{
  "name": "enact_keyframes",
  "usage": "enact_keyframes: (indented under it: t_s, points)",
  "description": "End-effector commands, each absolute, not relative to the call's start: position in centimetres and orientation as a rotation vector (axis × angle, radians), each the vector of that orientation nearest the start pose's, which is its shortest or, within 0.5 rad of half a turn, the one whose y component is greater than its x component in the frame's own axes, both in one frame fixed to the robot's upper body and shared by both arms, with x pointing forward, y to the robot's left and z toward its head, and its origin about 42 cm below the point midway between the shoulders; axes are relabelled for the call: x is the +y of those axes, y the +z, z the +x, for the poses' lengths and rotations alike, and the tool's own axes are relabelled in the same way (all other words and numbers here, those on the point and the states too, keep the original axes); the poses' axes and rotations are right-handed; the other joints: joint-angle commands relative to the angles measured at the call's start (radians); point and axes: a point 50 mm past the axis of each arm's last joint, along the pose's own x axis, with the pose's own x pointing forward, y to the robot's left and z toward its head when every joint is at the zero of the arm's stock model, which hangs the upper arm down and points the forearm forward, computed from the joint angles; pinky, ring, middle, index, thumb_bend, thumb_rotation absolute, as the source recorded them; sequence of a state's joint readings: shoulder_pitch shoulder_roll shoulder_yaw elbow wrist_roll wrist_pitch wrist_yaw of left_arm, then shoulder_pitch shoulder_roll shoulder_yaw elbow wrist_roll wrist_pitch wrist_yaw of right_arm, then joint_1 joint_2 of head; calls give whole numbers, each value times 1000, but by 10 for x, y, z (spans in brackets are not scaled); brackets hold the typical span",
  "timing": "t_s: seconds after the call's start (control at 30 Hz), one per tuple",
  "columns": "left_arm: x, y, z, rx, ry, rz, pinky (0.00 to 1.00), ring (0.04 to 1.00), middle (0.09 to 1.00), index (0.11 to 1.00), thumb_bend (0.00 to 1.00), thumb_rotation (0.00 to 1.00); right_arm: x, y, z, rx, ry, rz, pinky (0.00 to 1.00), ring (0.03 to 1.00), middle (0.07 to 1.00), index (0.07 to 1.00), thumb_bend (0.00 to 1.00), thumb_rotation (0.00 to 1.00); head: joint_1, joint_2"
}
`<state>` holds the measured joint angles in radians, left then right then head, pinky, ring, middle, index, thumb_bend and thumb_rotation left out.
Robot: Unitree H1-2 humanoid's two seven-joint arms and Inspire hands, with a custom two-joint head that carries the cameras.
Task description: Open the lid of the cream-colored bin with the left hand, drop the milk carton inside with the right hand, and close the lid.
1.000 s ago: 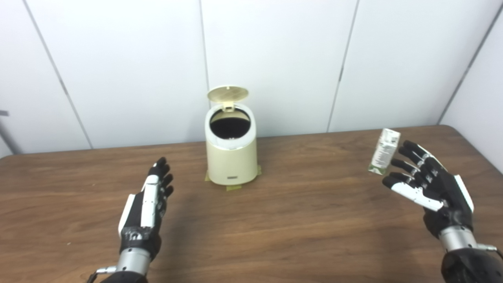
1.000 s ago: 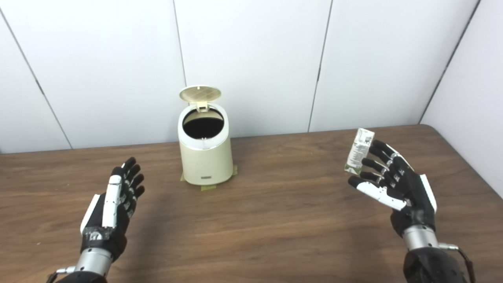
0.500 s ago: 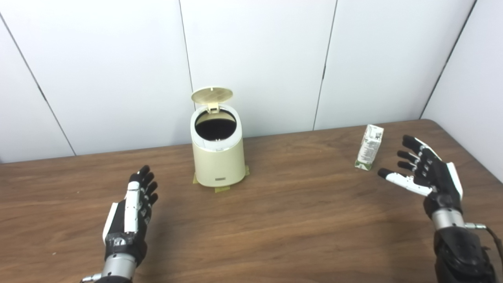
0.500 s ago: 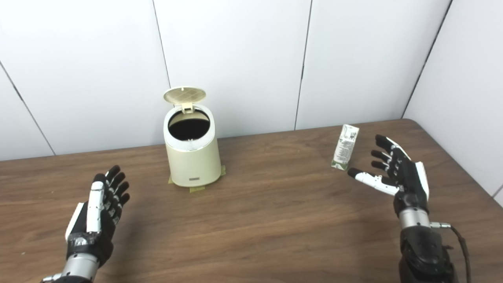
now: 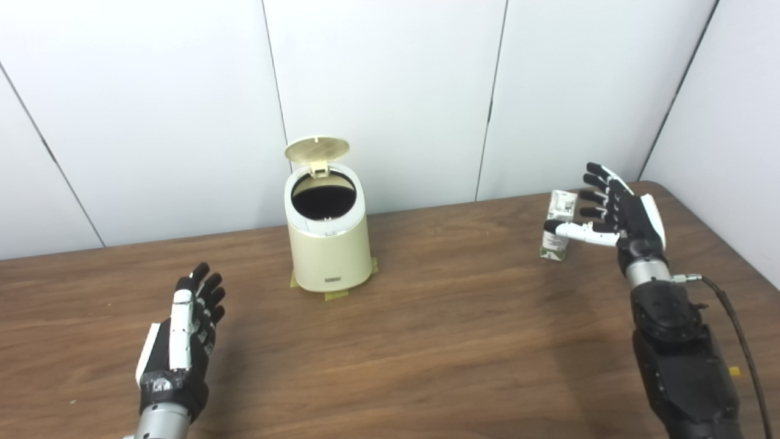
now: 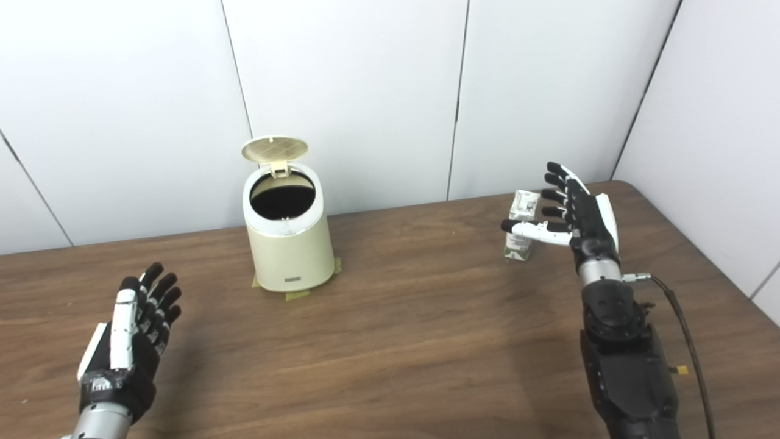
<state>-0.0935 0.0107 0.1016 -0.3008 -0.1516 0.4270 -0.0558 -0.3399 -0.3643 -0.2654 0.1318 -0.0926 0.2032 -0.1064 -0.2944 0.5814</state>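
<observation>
A: Where is the milk carton (image 5: 556, 230) right now?

B: Upright on the surface (image 5: 426, 341), toward the far right corner and well apart from the cream-colored bin (image 5: 328, 241). The right hand (image 5: 612, 210) is right at it, fingers (image 5: 594, 183) spread just to the right of it and the thumb across its front. It looks like a grasp being set up. I can't tell whether anything is touching the carton, and it hasn't been lifted.

A: So that hand is holding nothing?

B: Nothing that I can see. It's partly open, shaped to wrap the carton from the side, which suits a tall narrow box.

A: And the bin?

B: Near the far edge, about the middle, standing on bits of tape that probably fix its spot. Its lid (image 5: 317, 148) is already tipped up and back on the hinge, so the dark opening faces up, ready for a drop.

A: The left hand (image 5: 181, 332)?

B: Near the front left corner, empty, fingers straight and slightly apart, well clear of the bin. I'd judge it is waiting to close the lid.
</observation>
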Motion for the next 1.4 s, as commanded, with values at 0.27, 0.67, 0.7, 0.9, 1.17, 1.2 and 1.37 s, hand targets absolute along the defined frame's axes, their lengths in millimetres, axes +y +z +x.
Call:
enact_keyframes:
  t_s: [0.27, 0.67, 0.7, 0.9, 1.17, 1.2, 1.37]
  points:
    - [231, 196, 307, -59, -73, -167, 1000, 993, 979, 1000, 443, 1000, -394, 237, 401, -137, -435, -426, 544, 789, 924, 891, 951, 71, -9, -5]
    - [233, 198, 307, -74, -80, -177, 1000, 991, 975, 1000, 449, 1000, -406, 243, 408, -132, -453, -503, 829, 896, 899, 886, 977, 144, -10, -6]
    - [233, 198, 307, -73, -80, -178, 1000, 990, 975, 1000, 448, 1000, -407, 243, 408, -130, -452, -501, 828, 895, 897, 886, 977, 145, -10, -6]
    - [235, 198, 306, -71, -81, -175, 1000, 1000, 983, 1000, 451, 1000, -410, 249, 407, -146, -459, -481, 767, 872, 890, 875, 994, 152, -11, -5]
    - [233, 197, 306, -68, -85, -173, 1000, 1000, 982, 1000, 432, 1000, -409, 260, 399, -170, -440, -486, 725, 874, 892, 877, 987, 178, -11, -2]
    - [233, 197, 306, -68, -84, -172, 1000, 1000, 983, 1000, 431, 1000, -410, 259, 399, -167, -436, -488, 750, 880, 893, 881, 990, 186, -9, -1]
    - [233, 198, 305, -69, -91, -177, 1000, 999, 982, 1000, 436, 1000, -410, 253, 403, -136, -427, -479, 725, 876, 891, 872, 997, 157, -6, 2]
